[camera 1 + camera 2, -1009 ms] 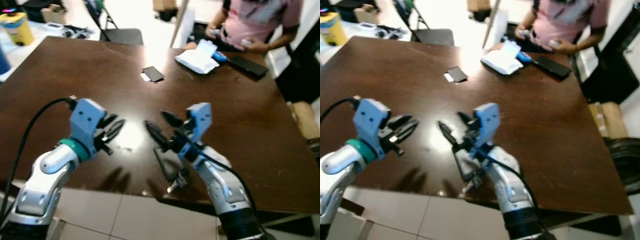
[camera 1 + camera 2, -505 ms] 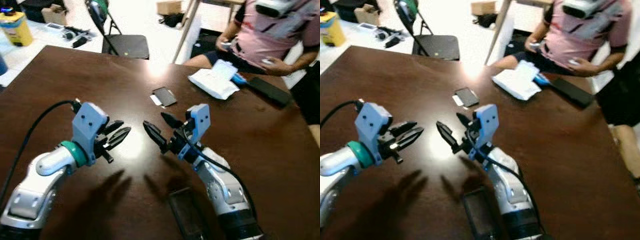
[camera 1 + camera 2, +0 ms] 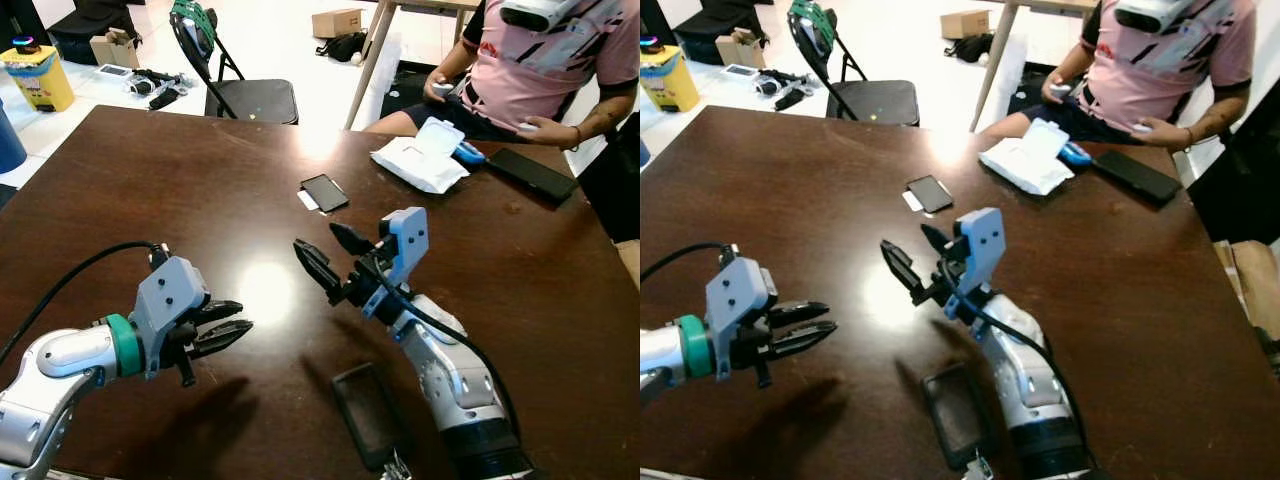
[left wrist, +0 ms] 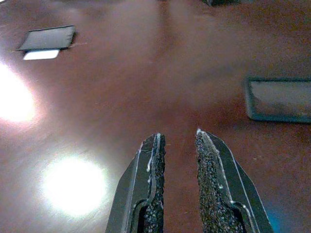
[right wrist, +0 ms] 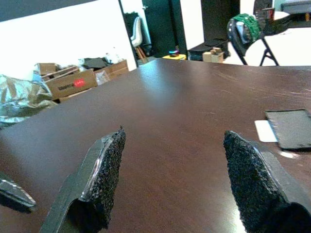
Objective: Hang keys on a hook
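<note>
Head view: both pincers, left point(image 3: 232, 325) and right point(image 3: 327, 256), hover empty above table point(image 3: 150, 190).

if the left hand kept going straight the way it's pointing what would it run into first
Probably the right arm: the left hand, fingers nearly closed, points low across the table towards it. Depth is unclear, so it might skim the tabletop first.
</note>
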Motion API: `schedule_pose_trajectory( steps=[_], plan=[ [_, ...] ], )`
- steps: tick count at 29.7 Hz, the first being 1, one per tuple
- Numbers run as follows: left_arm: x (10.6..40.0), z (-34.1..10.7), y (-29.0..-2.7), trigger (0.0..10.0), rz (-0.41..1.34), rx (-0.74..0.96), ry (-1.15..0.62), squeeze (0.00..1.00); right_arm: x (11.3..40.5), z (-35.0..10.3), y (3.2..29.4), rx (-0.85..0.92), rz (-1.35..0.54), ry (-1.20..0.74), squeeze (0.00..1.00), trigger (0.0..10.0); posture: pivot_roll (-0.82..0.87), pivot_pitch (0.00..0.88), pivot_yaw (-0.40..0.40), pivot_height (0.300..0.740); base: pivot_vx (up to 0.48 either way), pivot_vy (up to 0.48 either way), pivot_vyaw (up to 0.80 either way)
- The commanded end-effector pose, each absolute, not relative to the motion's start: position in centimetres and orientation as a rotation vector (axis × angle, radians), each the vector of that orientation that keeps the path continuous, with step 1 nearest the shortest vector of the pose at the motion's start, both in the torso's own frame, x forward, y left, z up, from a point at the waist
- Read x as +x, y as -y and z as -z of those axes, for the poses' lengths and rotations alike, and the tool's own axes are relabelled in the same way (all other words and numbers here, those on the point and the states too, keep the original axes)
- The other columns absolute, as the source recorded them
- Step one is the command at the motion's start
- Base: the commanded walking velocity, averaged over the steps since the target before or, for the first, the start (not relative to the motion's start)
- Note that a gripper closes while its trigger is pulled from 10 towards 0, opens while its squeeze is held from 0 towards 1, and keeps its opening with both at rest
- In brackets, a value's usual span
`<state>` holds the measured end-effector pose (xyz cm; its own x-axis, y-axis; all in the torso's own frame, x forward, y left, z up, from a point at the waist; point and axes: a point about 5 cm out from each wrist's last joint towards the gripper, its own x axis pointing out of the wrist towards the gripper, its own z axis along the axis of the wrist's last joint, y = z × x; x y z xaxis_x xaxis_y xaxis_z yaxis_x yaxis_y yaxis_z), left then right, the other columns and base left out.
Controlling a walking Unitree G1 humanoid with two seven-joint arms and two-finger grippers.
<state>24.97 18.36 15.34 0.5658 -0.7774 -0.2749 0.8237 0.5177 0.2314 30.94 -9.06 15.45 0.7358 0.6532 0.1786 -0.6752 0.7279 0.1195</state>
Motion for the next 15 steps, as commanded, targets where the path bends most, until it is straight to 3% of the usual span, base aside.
schedule_pose_trajectory(
  steps=[1, 4, 9, 13, 15],
  plan=[
    [24.9, -15.0, -18.6, 10.0, 0.977, 0.381, -0.168, 0.00, 30.9, -15.1, 9.4, 0.181, -0.714, 0.123, 0.00, 10.0, 0.07, 0.000, 0.069, 0.740, 0.000, 0.000, 0.00],
    [24.6, -14.8, -18.3, 10.0, 1.064, 0.397, -0.203, 0.00, 31.2, -15.1, 10.7, 0.153, -0.684, 0.122, 0.00, 10.0, 0.06, 0.000, 0.074, 0.740, 0.000, 0.000, 0.00],
    [24.2, -14.9, -16.6, 10.0, 1.132, 0.269, -0.195, 0.00, 31.3, -15.3, 12.0, 0.128, -0.648, 0.128, 0.00, 10.0, 0.05, 0.000, 0.073, 0.740, 0.000, 0.000, 0.00],
    [24.8, -14.8, -15.9, 10.0, 1.077, 0.198, -0.170, 0.00, 31.4, -15.4, 12.4, 0.125, -0.632, 0.129, 0.00, 10.0, 0.05, 0.000, 0.072, 0.740, 0.000, 0.000, 0.00],
    [26.8, -15.1, -14.4, 10.0, 0.974, 0.127, -0.150, 0.00, 31.4, -14.6, 14.2, 0.047, -0.607, 0.085, 0.00, 10.0, 0.03, 0.000, 0.058, 0.740, 0.000, 0.000, 0.00]
  ],
)
